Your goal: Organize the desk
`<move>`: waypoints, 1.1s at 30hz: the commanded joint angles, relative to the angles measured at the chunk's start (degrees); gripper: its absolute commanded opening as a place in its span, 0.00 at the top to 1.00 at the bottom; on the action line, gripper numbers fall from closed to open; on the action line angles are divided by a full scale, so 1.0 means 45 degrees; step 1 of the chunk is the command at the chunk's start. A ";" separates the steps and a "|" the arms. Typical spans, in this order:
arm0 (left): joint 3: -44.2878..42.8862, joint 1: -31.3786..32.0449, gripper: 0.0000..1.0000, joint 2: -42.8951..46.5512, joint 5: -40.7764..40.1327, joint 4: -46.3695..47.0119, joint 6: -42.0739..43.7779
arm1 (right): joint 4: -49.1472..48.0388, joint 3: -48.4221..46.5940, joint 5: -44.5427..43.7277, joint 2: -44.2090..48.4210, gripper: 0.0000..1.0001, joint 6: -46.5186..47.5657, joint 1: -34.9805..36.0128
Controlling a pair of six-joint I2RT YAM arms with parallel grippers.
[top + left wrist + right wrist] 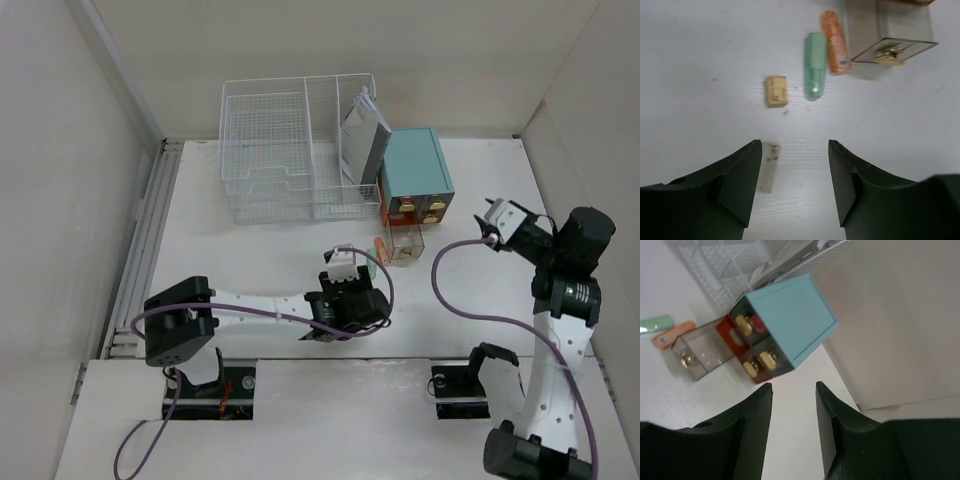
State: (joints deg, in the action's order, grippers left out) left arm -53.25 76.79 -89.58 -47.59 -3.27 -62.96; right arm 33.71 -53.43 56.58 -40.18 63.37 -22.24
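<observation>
1. The desk point(270, 250) was a broad, flat, matte white top that filled the floor of the scene from the arm bases to the far wall, with pale panels along its left, back and right sides.
2. Seen close from the left wrist, its surface showed a faint fine grain and a few tiny dark specks.
3. At its far side stood a white wire-mesh basket point(265, 150), with a teal drawer box point(790, 315) just beside it on the right.
4. A clear drawer point(697, 352) stuck out from the box's lower row, resting on the white top.
5. Just left of that drawer lay an orange tube point(835, 42) and a green tube point(815, 65), side by side and touching.
6. A small tan block point(776, 91) lay near the green tube, and a white stick point(769, 167) lay nearer the left arm.
7. The left gripper point(795, 150) hung over the desk with fingers part open, pinching nothing; the white stick sat at its left finger.
8. The right gripper point(794, 390) pointed at the box, fingers apart and empty.
</observation>
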 commanded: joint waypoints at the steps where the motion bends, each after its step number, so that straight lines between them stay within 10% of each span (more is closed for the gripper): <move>1: -0.0820 0.0239 0.48 -0.0269 -0.1357 -0.4856 -0.2000 | -0.3978 -0.1053 -0.1125 -0.1125 0.55 -0.4078 0.1206; 10: 0.0914 0.0375 0.48 0.1642 -0.0108 -0.4313 -0.2396 | 0.3445 -0.7696 0.1058 -0.7297 0.62 -0.8311 0.5661; 16: 0.2459 0.0513 0.47 0.2525 0.0927 -0.2072 -0.1090 | 0.1768 -0.7055 -0.4907 -0.6853 0.50 -1.0371 0.9997; 33: -0.0256 0.0202 0.48 -0.2456 0.1278 -0.1306 0.1997 | 0.1902 -0.6096 -0.5562 -0.7105 0.42 -1.0763 0.9572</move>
State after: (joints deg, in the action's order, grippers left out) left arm -52.73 78.87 -100.42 -42.59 -9.39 -57.49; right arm 43.33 -80.88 29.67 -73.73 16.21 22.15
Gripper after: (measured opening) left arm 0.526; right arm 0.577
